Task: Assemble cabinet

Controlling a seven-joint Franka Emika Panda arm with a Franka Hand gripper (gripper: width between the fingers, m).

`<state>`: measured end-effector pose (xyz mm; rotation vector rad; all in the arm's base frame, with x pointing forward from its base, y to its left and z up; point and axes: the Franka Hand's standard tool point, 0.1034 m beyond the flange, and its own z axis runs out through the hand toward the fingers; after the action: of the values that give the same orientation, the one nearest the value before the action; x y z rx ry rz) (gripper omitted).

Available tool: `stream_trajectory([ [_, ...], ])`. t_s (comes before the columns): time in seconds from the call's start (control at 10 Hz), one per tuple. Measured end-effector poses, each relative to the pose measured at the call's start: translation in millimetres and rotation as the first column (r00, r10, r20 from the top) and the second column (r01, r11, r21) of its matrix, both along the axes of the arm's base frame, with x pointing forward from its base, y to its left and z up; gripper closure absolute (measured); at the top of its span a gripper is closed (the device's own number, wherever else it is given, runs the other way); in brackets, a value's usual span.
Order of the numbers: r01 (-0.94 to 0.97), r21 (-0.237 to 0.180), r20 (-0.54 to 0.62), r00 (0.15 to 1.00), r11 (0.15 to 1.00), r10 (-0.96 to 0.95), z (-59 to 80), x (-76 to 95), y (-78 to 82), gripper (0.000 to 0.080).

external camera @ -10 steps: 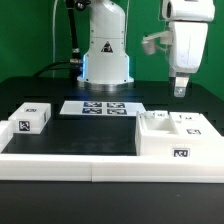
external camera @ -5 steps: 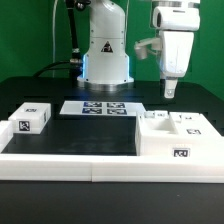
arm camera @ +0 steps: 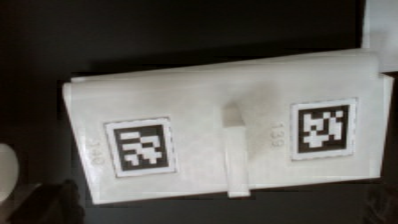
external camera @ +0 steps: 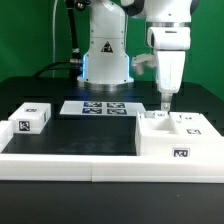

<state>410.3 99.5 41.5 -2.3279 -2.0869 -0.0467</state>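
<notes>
Robotics laboratory bench: a robot arm base (external camera: pixel 105 55) stands on a black table (external camera: pixel 90 130) with a white rim (external camera: pixel 60 160), before a green backdrop (external camera: pixel 28 40); a marker board (external camera: pixel 97 107) carries printed tags.

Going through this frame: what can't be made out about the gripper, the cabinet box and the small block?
The gripper: open or shut is unclear. It is too small in the exterior view, and its tips are not clearly in the wrist view.
The cabinet box: its own front wall hides the compartment floors in the exterior view. Its tags are clear in the wrist view.
The small block: it hides its own far sides, and it is outside the wrist view.
</notes>
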Motion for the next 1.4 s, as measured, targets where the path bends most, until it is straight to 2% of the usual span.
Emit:
stream_trajectory([
  [0.5,0.012,0.011,-0.043,0.999,1.0,-0.012,-24.5,-10.0,-2.6,0.0002],
  [0.7,0.014,0.012,-0.047,0.999,1.0,-0.013,-26.4,-10.8,-2.1,0.0002],
  [0.8,0.014,0.012,-0.048,0.999,1.0,-0.014,-26.4,-10.9,-2.0,0.0047],
  [0.9,0.014,0.012,-0.048,0.999,1.0,-0.014,-26.6,-11.1,-2.0,0.0047],
  [1.2,0.014,0.012,-0.05,0.999,1.0,-0.014,-27.2,-11.5,-2.0,0.0491],
  [1.3,0.015,0.012,-0.05,0.999,1.0,-0.014,-27.3,-11.5,-2.6,0.0491],
  [1.4,0.014,0.012,-0.05,0.999,1.0,-0.013,-27.3,-11.2,-3.7,0.063],
])
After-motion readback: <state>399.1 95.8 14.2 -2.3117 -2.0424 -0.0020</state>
